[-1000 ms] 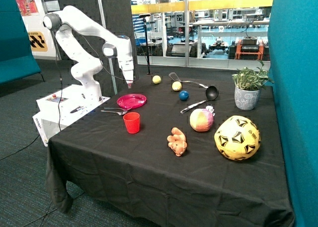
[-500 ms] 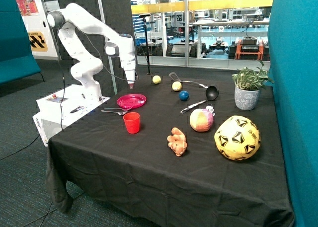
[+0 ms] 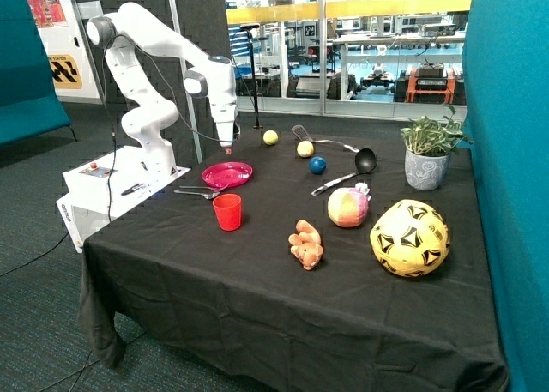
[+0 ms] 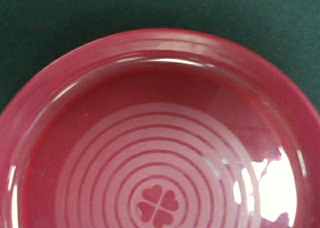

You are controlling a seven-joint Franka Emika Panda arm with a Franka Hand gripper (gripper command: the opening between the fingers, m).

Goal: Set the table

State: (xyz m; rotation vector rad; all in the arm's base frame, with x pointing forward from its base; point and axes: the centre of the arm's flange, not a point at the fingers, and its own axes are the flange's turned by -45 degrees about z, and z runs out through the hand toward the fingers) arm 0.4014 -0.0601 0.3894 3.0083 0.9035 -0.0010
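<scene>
A pink plate lies on the black tablecloth near the robot's base. It fills the wrist view, showing pale rings and a clover mark in its middle. A red cup stands upright just in front of the plate. Two pieces of silver cutlery lie beside the plate, near the table edge. My gripper hangs a little above the far rim of the plate, pointing down. It does not show in the wrist view.
Two yellow balls, a blue ball, a spatula, a black ladle and a long utensil lie further back. A soft ball, a plush toy, a football and a potted plant stand to the right.
My gripper has shifted a little away from the robot's base, along the far side of the plate. Nothing on the table has moved.
</scene>
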